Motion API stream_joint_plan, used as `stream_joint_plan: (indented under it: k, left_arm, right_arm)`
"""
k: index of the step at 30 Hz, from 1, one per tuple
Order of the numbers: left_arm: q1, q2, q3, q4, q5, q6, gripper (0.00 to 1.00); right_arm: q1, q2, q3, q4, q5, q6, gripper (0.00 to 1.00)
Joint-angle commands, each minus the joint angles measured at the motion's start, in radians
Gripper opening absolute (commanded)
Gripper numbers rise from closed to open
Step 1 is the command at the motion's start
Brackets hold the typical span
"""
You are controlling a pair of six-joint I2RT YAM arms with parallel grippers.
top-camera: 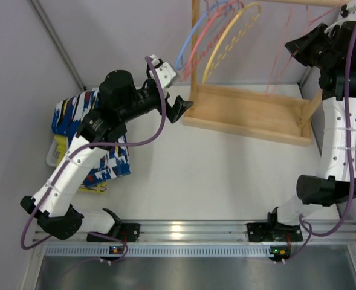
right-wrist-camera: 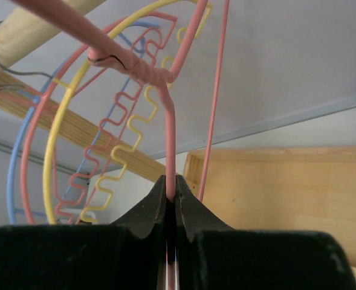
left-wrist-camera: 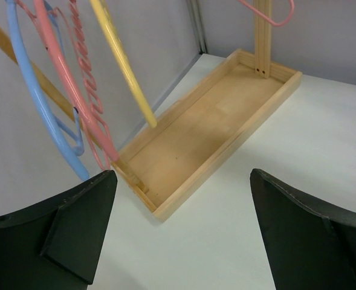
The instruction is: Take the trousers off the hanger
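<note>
The trousers (top-camera: 75,115), royal-blue cloth with white and red patches, lie in a heap at the table's left edge, partly under my left arm. They are off the hanger. The pale-pink wire hanger (right-wrist-camera: 171,130) hangs at the right end of the wooden rack; its thin wires show faintly in the top view (top-camera: 278,60). My right gripper (right-wrist-camera: 171,181) is shut on the hanger's wire just below the twisted neck, high at the far right (top-camera: 298,45). My left gripper (left-wrist-camera: 181,175) is open and empty, above the table near the rack's left corner (top-camera: 173,90).
A wooden rack with a tray base (top-camera: 250,112) and a top rod (right-wrist-camera: 20,36) stands at the back. Blue (top-camera: 187,42), pink (top-camera: 209,37) and yellow (top-camera: 226,42) hangers hang on its left side. A yellow folded garment (top-camera: 60,154) lies under the trousers.
</note>
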Motion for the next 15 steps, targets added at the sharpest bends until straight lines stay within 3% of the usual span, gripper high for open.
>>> stream_joint_plan:
  k: [1, 6, 15]
  left_arm:
    - [-0.001, -0.05, -0.025, 0.02, -0.037, -0.023, 0.98]
    - [-0.001, -0.073, -0.051, 0.02, -0.06, -0.015, 0.98]
    - [-0.001, -0.098, -0.083, 0.02, -0.087, -0.004, 0.98]
  right_arm:
    - [-0.056, 0.054, 0.109, -0.024, -0.031, -0.062, 0.0]
    - [-0.122, 0.134, 0.156, -0.019, -0.046, -0.083, 0.0]
    - [-0.133, 0.186, 0.114, -0.027, -0.057, -0.129, 0.0]
